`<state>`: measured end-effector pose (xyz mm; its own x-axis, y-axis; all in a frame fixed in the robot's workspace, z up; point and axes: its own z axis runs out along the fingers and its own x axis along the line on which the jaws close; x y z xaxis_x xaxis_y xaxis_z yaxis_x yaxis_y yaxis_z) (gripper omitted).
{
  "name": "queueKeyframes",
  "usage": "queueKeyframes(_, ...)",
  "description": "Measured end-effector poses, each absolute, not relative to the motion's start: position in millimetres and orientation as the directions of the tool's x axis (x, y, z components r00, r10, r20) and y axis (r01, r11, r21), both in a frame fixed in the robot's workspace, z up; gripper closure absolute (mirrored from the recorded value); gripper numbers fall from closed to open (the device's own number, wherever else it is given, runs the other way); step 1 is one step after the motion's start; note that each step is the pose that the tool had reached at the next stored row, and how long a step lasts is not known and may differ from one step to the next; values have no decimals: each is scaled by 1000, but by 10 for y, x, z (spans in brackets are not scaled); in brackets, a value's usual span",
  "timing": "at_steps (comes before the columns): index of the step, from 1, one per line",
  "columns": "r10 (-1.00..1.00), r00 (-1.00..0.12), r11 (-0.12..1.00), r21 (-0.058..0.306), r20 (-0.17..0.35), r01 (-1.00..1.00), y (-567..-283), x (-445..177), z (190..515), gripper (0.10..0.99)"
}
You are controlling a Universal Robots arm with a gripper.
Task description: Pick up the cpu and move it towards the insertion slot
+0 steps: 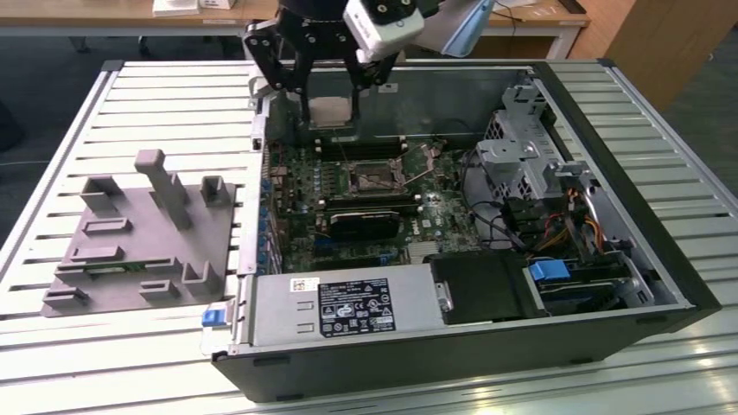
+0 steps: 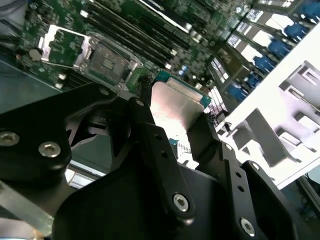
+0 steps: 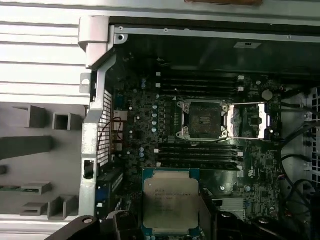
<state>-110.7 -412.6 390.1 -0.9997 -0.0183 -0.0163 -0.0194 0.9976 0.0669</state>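
My gripper [image 1: 332, 95] hangs over the far edge of the open computer case, shut on the cpu [image 1: 332, 111], a flat square chip with a silver top. In both wrist views the cpu [image 3: 170, 201] [image 2: 176, 104] sits clamped between the two black fingers [image 2: 150, 135], held above the motherboard. The insertion slot [image 1: 372, 176] is a dark square socket with a thin silver bracket, near the board's middle and nearer the camera than the cpu in the exterior view. The insertion slot [image 3: 201, 119] [image 2: 107, 61] has its bracket flipped open to one side.
A grey plastic tray [image 1: 138, 238] with upright posts lies at the exterior view's left of the case. Long black memory slots [image 1: 366, 202] flank the socket. A power supply [image 1: 340, 307] fills the case's near side; drive cages and cables [image 1: 542, 173] fill the right.
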Motion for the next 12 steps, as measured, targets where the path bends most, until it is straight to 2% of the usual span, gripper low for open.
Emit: queueKeyframes(12,-18,-1000,998,67,-16,-19,-4121,-650,3891,549)
